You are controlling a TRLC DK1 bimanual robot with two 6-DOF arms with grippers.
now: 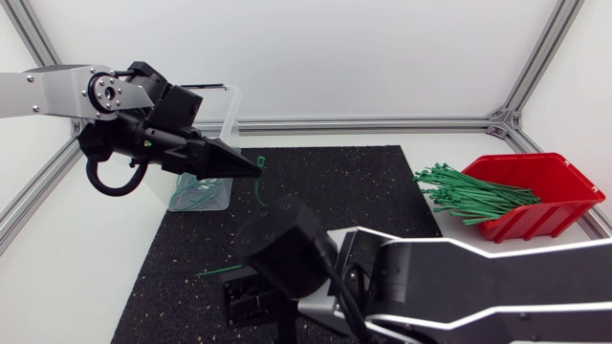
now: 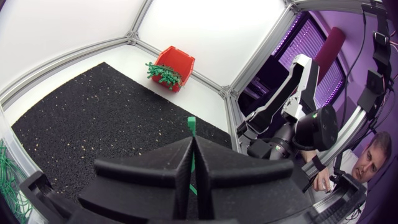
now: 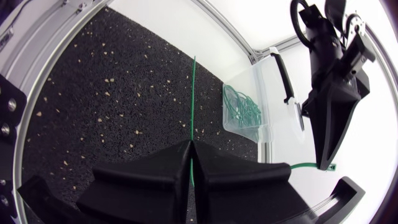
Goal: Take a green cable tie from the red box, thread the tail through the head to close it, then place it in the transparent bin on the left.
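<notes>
Lying on black mat [image 1: 363,191]: nothing

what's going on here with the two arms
Both arms are working on what looks like one green tie above the mat. The left gripper is shut on its head end. The right gripper is shut on it further along, with the tail sticking straight out ahead, so it does not look threaded yet. Looped ties lie in the bin, and more sit in the red box.

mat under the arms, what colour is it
The mat is black with pale specks, clearest in the right wrist view.
</notes>
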